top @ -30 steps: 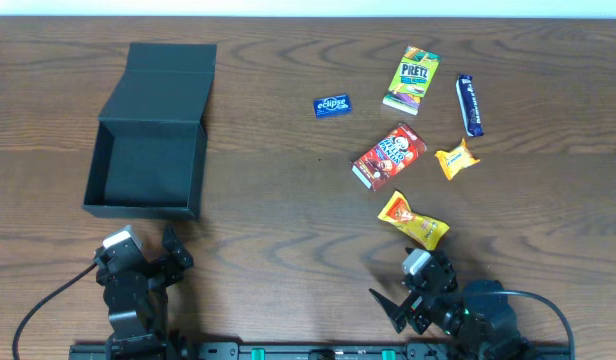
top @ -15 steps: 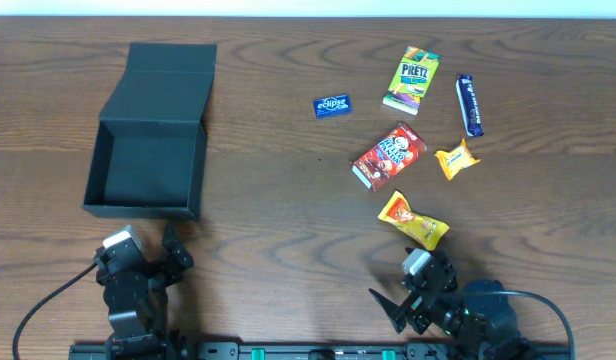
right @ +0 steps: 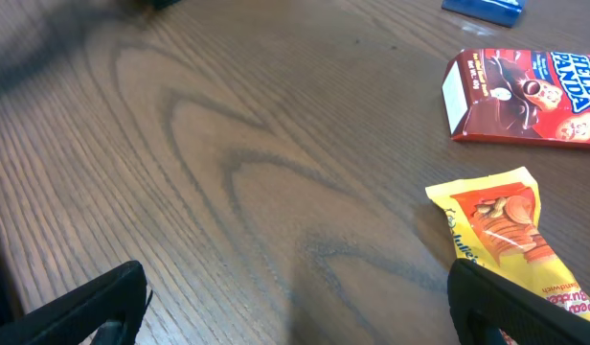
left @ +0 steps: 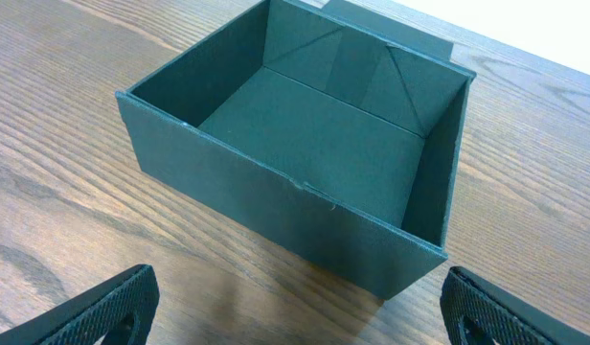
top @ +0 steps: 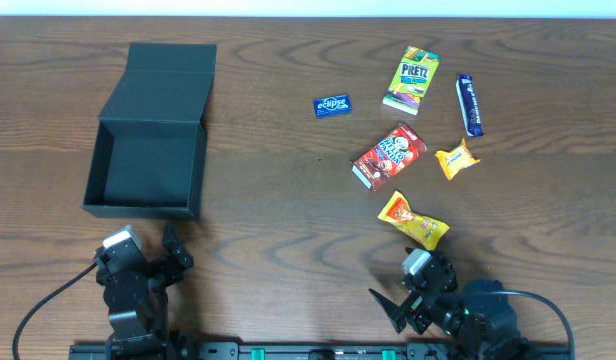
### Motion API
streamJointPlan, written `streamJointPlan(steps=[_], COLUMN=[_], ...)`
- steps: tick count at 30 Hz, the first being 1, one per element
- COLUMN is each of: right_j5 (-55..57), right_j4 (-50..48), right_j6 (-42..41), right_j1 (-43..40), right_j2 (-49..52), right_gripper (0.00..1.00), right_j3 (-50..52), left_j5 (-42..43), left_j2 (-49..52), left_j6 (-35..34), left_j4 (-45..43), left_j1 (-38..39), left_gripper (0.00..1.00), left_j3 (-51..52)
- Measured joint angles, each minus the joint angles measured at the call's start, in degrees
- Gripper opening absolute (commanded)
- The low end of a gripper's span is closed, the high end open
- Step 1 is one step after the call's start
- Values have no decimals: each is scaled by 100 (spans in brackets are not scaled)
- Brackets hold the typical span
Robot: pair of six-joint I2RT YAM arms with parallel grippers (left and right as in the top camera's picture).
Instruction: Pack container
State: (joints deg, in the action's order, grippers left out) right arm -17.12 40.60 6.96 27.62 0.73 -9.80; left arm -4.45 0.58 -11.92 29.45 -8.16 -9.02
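The container [top: 100, 178] is a dark teal-black box, open and empty, with its flap lid laid back, at the table's left; the left wrist view shows it close ahead [left: 276, 206]. My left gripper [top: 148, 258] [left: 295, 311] is open and empty just in front of it. My right gripper [top: 403, 290] [right: 295, 307] is open and empty at the front right. A yellow snack packet [top: 414, 221] [right: 501, 230] lies right beside its right finger. A red Hello Panda box [top: 388, 155] [right: 525, 96] lies beyond.
Further snacks lie at the back right: a blue Eclipse pack [top: 331, 105] [right: 482, 8], a green Pretz box [top: 412, 80], a dark blue bar [top: 470, 105] and a small orange packet [top: 455, 158]. Bare wood lies between container and snacks.
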Motion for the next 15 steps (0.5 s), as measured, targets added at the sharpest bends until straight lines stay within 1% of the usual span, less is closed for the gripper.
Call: streamJointPlan(steps=[6, 10, 15], right_j5=[0, 2, 0], right_j4=[0, 0, -7], right_j6=[2, 2, 2], right_j1=[0, 0, 0], right_j2=[0, 0, 0], right_gripper=[99, 99, 99], right_j3=[0, 0, 0], left_j5=[50, 111, 358], left_j2=[0, 0, 2], left_j6=[-2, -46, -160], left_j4=[-20, -376, -1132], left_j1=[0, 0, 0], left_gripper=[95, 95, 95], left_j3=[2, 22, 57])
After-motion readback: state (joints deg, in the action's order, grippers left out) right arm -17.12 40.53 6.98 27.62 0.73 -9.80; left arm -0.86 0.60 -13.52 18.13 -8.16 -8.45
